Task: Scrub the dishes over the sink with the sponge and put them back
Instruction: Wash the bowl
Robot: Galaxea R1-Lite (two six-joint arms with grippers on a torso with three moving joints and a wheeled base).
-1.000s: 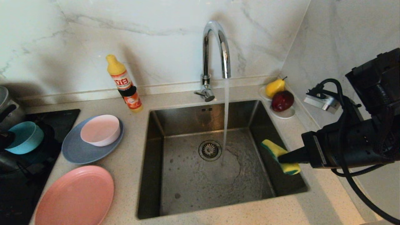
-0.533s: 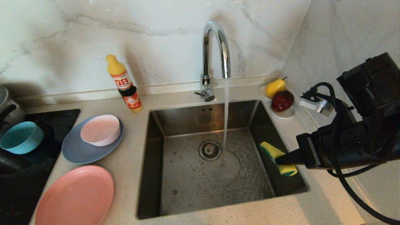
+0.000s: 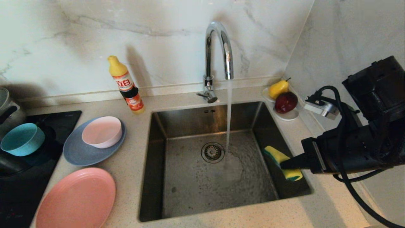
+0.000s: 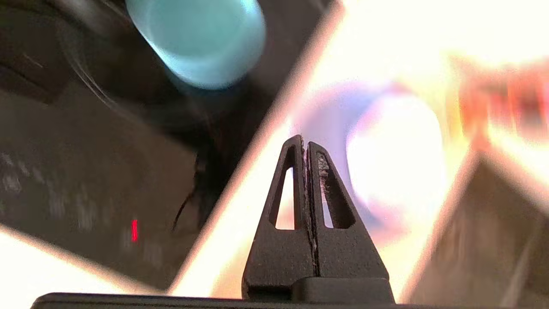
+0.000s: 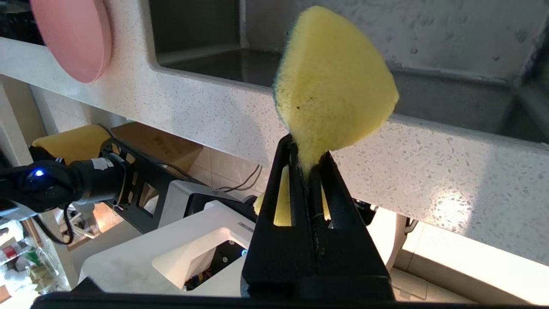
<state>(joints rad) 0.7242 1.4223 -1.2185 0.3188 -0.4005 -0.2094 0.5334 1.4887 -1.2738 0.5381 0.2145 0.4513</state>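
Right gripper clamped the sponge over the sink at four o'clock; left gripper was closed, empty

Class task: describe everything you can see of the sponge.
The soft yellow foam sponge with a green scouring side is squeezed and bent out of shape. The black right pincer is shut on its pinched middle, holding it in the air over the right side of the steel sink, beside the running water.
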